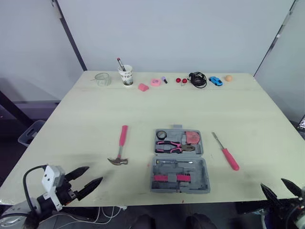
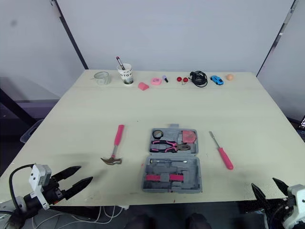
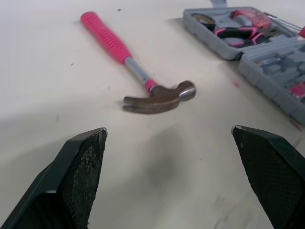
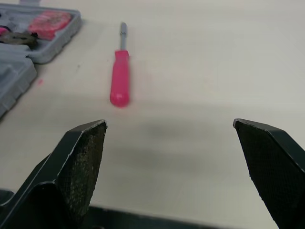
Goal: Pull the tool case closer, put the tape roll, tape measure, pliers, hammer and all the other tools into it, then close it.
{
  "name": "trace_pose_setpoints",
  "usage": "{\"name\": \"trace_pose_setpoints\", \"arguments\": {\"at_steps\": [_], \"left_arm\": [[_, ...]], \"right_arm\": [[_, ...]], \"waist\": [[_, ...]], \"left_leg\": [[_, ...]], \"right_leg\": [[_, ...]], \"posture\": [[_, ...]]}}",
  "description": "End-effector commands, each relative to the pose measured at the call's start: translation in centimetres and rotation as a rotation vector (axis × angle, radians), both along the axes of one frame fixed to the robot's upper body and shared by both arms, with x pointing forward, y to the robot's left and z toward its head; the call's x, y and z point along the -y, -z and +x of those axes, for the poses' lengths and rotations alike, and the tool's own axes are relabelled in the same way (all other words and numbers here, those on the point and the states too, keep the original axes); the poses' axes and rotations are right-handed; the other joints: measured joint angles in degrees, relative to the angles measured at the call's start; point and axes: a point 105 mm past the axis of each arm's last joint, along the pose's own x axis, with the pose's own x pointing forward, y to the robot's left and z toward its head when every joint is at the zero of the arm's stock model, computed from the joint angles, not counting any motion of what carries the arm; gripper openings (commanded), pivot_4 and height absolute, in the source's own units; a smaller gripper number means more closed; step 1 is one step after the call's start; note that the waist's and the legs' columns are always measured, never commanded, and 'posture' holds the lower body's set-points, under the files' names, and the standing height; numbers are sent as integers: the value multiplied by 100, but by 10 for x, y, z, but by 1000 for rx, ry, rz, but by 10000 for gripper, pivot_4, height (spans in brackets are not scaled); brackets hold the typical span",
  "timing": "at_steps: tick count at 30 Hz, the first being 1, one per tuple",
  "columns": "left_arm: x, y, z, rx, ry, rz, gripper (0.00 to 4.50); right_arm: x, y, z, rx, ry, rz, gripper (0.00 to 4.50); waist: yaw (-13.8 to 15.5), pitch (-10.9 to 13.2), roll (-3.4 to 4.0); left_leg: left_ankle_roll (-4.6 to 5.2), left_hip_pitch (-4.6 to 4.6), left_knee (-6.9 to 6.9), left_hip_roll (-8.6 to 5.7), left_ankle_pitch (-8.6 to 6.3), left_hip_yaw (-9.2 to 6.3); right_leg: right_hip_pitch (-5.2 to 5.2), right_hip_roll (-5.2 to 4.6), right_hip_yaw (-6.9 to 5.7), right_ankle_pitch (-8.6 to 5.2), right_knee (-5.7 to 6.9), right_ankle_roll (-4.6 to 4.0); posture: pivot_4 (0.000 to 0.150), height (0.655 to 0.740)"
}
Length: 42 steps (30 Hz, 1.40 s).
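Observation:
The grey tool case (image 1: 180, 162) lies open at the table's front middle. Its far half holds a black tape roll (image 1: 162, 134), a red tape measure (image 1: 192, 137) and pink-handled pliers (image 1: 174, 147). A pink-handled hammer (image 1: 121, 145) lies left of the case, head toward me. A pink screwdriver (image 1: 227, 153) lies to its right. My left gripper (image 1: 95, 174) is open at the front left edge, short of the hammer (image 3: 143, 76). My right gripper (image 1: 271, 183) is open at the front right edge, short of the screwdriver (image 4: 120, 76). Both hold nothing.
Along the table's far edge stand a glass jar (image 1: 102, 78), a paper cup with pens (image 1: 126, 75), a pink tape ring (image 1: 155, 82), two red balls (image 1: 181, 80), a black cable (image 1: 198, 79), a blue toy car (image 1: 215, 80) and an orange ball (image 1: 228, 78).

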Motion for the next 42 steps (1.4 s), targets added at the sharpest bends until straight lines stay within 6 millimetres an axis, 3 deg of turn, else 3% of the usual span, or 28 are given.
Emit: {"name": "trace_pose_setpoints", "arguments": {"at_steps": [1,8,12,17,26,31,34,38,42], "left_arm": [[-11,-10,1,22,0,36,45000],[-8,-21,7,37,53,56,45000],[-1,-26,8,47,112,71,45000],[8,-28,3,38,194,87,45000],[19,-44,22,63,309,138,45000],[18,-45,50,58,319,210,45000],[33,-46,68,69,333,220,45000],[47,-42,78,66,371,265,45000],[44,-50,111,48,161,292,45000]], "right_arm": [[4,-7,-4,37,16,-22,44602],[-8,-8,2,52,-27,-34,44602],[-25,-17,17,85,-85,-37,44602],[-53,-34,34,122,-188,-40,44602],[-109,-58,50,140,-520,3,44602],[-141,-72,53,160,-696,3,44602],[-153,-80,54,182,-765,4,44602],[-163,-89,53,210,-831,-3,44602],[-167,-99,62,251,-844,-27,44602]], "waist": [[-2,2,4],[2,10,17],[0,9,17],[5,9,16],[27,2,4],[26,0,-3],[34,-2,-9],[36,-4,-12],[24,-2,-14]], "left_leg": [[0,0,-3,0,0,0],[-17,2,-16,-4,-10,2],[0,2,-21,-5,0,-2],[1,2,-23,-7,1,-3],[3,0,-22,-17,2,-11],[4,-2,-19,-22,3,2],[4,-4,-20,-22,3,-3],[4,-9,-15,-24,4,-3],[4,-9,-12,-22,4,-6]], "right_leg": [[0,-2,-1,0,-3,0],[0,-108,-139,2,-7,-2],[0,-108,-151,2,-9,-2],[1,-105,-155,2,-11,-2],[11,-84,-171,2,-14,-1],[18,-55,-187,3,-16,0],[20,-47,-192,3,-15,0],[22,-47,-193,5,-16,3],[22,-43,-194,17,-14,24]], "posture": [[1500,7400],[1500,7400],[1500,7400],[1500,7400],[1500,7400],[1500,7400],[1500,7400],[1500,7400],[1500,7400]]}}
